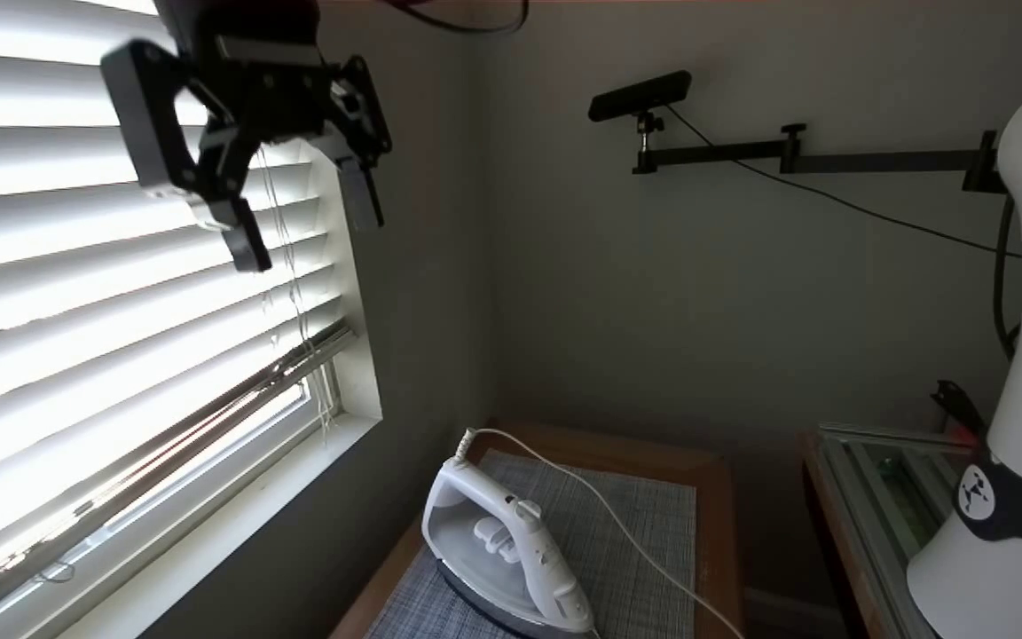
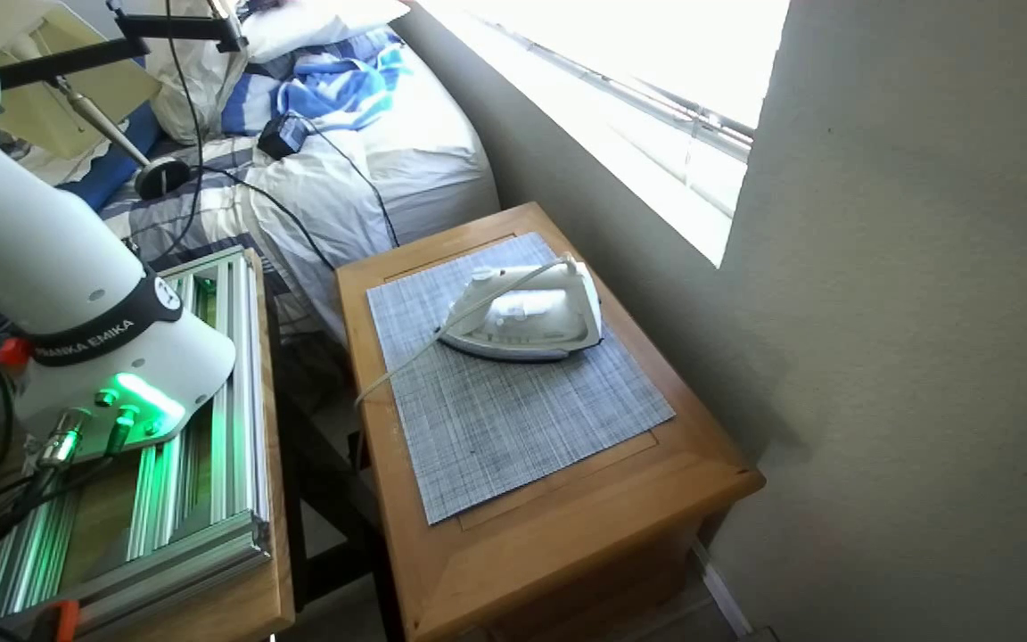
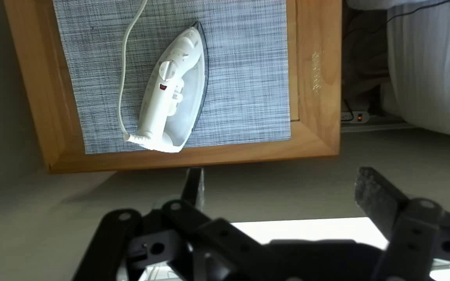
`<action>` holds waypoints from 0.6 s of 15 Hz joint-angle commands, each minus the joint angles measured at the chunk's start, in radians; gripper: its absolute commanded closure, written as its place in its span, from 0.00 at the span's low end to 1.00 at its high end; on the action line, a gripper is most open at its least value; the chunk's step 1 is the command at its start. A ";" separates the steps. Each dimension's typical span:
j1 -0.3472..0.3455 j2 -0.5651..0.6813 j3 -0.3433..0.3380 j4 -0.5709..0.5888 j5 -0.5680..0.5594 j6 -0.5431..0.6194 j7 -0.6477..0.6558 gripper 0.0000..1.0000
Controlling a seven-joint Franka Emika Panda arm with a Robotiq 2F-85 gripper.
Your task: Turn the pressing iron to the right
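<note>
The white pressing iron (image 1: 539, 552) rests flat on its soleplate on a grey woven mat in both exterior views (image 2: 527, 314). In the wrist view the iron (image 3: 162, 102) lies left of centre, its pointed nose toward the top of the picture and its heel near the mat's bottom edge. A thin white cord (image 3: 122, 74) leaves the heel and runs along the left of it. My gripper (image 1: 311, 238) is open and empty, high above the table in front of the window. In the wrist view my fingers (image 3: 281, 173) are wide apart, with nothing between them.
The mat (image 2: 513, 446) lies on a small wooden table (image 2: 558, 557). A window with blinds (image 1: 147, 266) and a sill runs along one side of it. The robot base (image 2: 130, 357) stands on a metal-framed stand (image 2: 242, 401) beside the table. A bed (image 2: 424, 169) stands beyond it.
</note>
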 commanded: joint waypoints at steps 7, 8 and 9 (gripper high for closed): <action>-0.024 0.202 -0.105 -0.260 0.000 0.467 0.103 0.00; -0.025 0.219 -0.116 -0.281 0.009 0.498 0.132 0.00; -0.025 0.234 -0.127 -0.297 0.012 0.519 0.151 0.00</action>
